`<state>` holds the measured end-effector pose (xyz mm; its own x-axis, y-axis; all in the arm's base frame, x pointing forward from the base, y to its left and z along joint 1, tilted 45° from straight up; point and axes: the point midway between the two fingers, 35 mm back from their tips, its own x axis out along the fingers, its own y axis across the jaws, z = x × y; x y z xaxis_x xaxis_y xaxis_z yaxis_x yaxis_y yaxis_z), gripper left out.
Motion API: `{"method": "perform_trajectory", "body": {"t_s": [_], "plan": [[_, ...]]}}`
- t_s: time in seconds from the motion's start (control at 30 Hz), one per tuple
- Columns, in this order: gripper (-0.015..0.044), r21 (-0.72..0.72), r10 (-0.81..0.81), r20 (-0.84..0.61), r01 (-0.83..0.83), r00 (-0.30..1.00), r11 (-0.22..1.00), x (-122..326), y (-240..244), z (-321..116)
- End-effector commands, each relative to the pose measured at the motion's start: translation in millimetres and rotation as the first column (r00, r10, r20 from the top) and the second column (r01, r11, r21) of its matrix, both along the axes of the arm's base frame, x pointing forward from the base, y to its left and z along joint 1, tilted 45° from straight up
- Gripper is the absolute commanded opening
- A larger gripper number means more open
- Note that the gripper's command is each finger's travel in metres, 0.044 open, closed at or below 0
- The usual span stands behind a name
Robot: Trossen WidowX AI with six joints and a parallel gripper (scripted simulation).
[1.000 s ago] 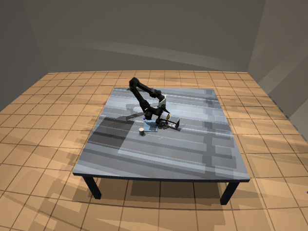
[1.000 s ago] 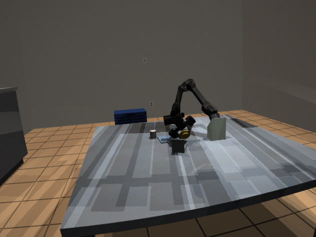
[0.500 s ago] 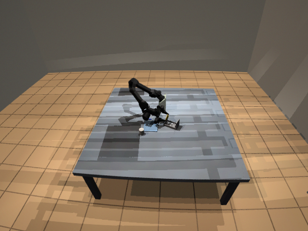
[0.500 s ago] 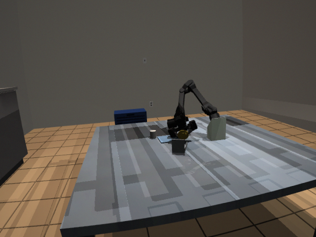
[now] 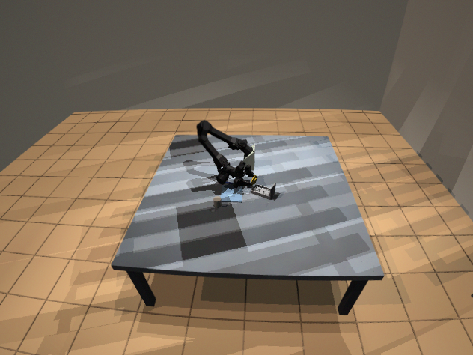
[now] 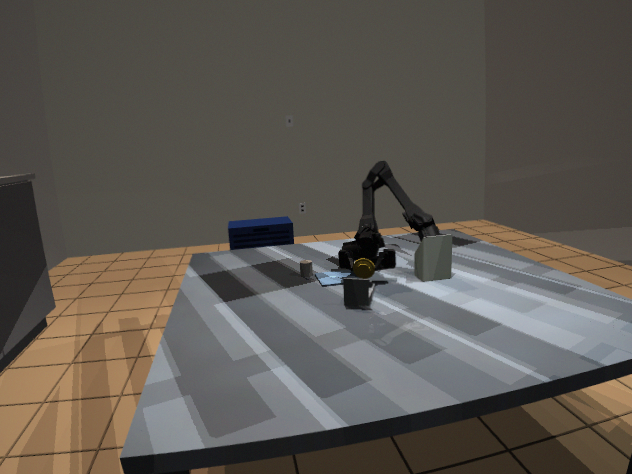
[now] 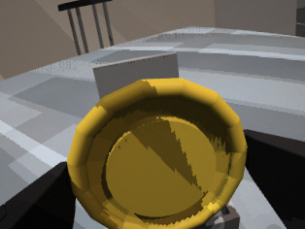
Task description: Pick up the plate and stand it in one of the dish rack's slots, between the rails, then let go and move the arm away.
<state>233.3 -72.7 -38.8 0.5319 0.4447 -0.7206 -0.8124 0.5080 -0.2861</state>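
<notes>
The black arm (image 5: 219, 137) (image 6: 395, 193) is arching high from its base, bending sharply at its raised elbow and reaching down over the table (image 5: 305, 229) (image 6: 285, 387). Its forearm is descending toward the wrist, which is sitting low and pointing the gripper (image 5: 253, 179) (image 6: 363, 267) (image 7: 156, 156) outward, nearly level. The gripper is clasping the yellow plate (image 5: 254, 179) (image 6: 363, 267) (image 7: 160, 165) by opposite sides of its rim, one dark finger lying at either side in the wrist view. The plate is standing steeply on edge, held above the table near the inner end of the dish rack (image 5: 272, 192) (image 6: 356, 292) (image 7: 138, 73). Beyond the plate, the rack's upright end panel is showing. A small cup (image 5: 217, 202) (image 6: 305, 268) is standing beside a blue mat (image 5: 231, 195) (image 6: 331, 278).
</notes>
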Motion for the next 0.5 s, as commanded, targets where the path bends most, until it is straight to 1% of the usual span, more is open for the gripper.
{"method": "perform_trajectory", "body": {"t_s": [0.0,0.23,0.47], "plan": [[0.0,-0.01,0.014,0.03,-0.014,0.999,1.0,-0.9,0.2,2.0],[0.0,-0.01,0.014,0.03,-0.014,0.999,1.0,-0.6,0.5,1.6],[0.0,-0.007,0.008,0.019,-0.008,1.0,1.0,8.4,7.9,-7.9]]}}
